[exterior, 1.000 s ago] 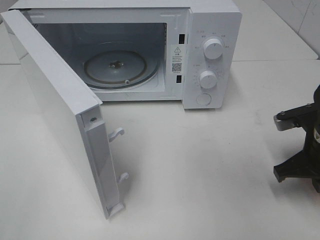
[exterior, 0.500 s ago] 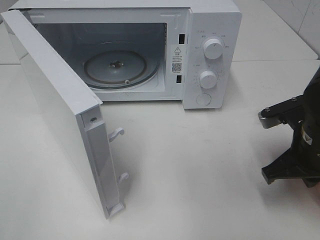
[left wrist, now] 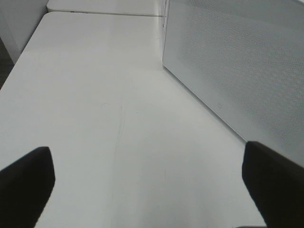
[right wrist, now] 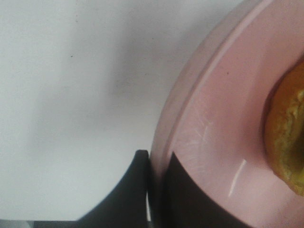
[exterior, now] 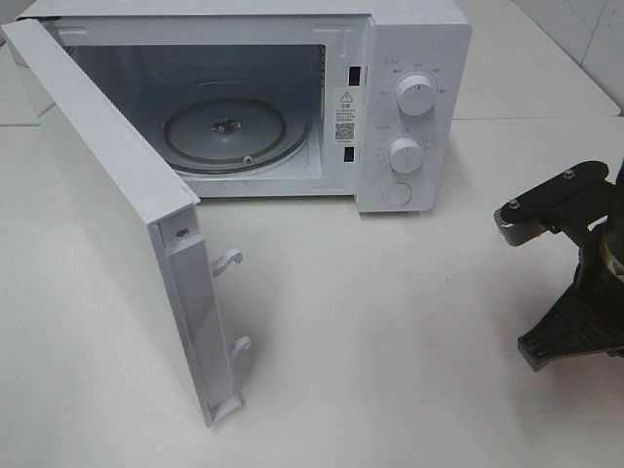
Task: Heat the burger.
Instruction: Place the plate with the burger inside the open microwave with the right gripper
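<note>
I have the right gripper (right wrist: 156,159) at the near right edge of the table (exterior: 390,322), its jaws clamped on the rim of the pink plate (right wrist: 213,118). The burger (right wrist: 287,137) sits on that plate, apart from the pinched rim; only the edge of its bun shows in the wrist view. In the high view the plate and burger lie beyond the right border, and only the right arm (exterior: 575,273) shows.

I judge this as the carrying step: plate gripped, not yet in the oven. Next I need to keep the plate level and bring it leftward and farther away, over bare table, then in through the opening onto the glass turntable (exterior: 234,132).

The left gripper (left wrist: 149,173) hangs with jaws wide apart and nothing between them, beside the outer face of the door (exterior: 107,214).

That door stands swung out to the near left, latch hooks (exterior: 226,259) pointing right, so it stays clear of my path. Farther off, the microwave (exterior: 409,58) keeps its knob panel (exterior: 414,97) on the right of the cavity; I must round that corner without clipping the plate.
</note>
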Available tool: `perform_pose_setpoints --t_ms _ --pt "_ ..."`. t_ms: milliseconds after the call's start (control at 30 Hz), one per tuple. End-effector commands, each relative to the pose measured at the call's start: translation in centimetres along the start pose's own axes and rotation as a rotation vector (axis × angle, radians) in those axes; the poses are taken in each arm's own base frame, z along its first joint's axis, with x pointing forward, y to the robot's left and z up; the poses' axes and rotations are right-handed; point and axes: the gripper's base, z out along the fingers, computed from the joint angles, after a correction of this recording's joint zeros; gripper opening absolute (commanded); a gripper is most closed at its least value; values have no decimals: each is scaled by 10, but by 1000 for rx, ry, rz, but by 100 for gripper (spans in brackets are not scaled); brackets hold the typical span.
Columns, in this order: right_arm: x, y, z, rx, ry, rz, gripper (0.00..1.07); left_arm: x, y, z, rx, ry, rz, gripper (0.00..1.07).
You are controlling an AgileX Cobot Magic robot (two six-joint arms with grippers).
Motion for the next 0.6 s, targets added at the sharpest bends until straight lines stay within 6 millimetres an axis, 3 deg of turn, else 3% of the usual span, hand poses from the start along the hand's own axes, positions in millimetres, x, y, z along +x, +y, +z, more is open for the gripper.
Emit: perform_pose_setpoints --t_ms 33,600 --pt "6 -4 -8 60 -9 -70 0 0 0 -2 1 -26 4 100" --pt "37 18 -54 75 -138 -363 0 0 0 -2 1 -26 4 100"
